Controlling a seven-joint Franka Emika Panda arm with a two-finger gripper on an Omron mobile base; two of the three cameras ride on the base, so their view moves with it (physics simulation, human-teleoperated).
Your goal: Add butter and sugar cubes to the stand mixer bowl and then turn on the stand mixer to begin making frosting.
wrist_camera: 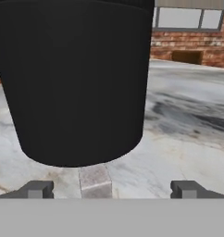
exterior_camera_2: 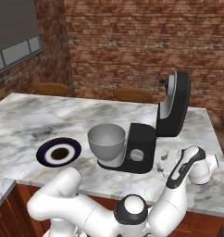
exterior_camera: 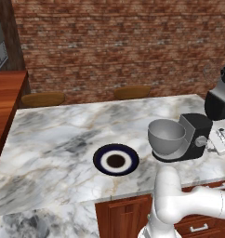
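The stand mixer bowl (exterior_camera: 166, 135) sits on the base of the stand mixer (exterior_camera_2: 141, 148), near the front edge of the marble counter (exterior_camera: 58, 135), and looks empty from both base views. The mixer's black head (exterior_camera_2: 174, 104) is tilted up and back. A dark-blue-rimmed plate (exterior_camera: 115, 159) with a white ring lies flat on the counter just beside the bowl, apart from it. The gripper (wrist_camera: 112, 189) is low behind the mixer's side, jaws spread wide and holding nothing, with the black mixer body close ahead. Two wooden stools (exterior_camera: 43, 98) stand beyond the counter before a brick wall (exterior_camera: 114, 42).
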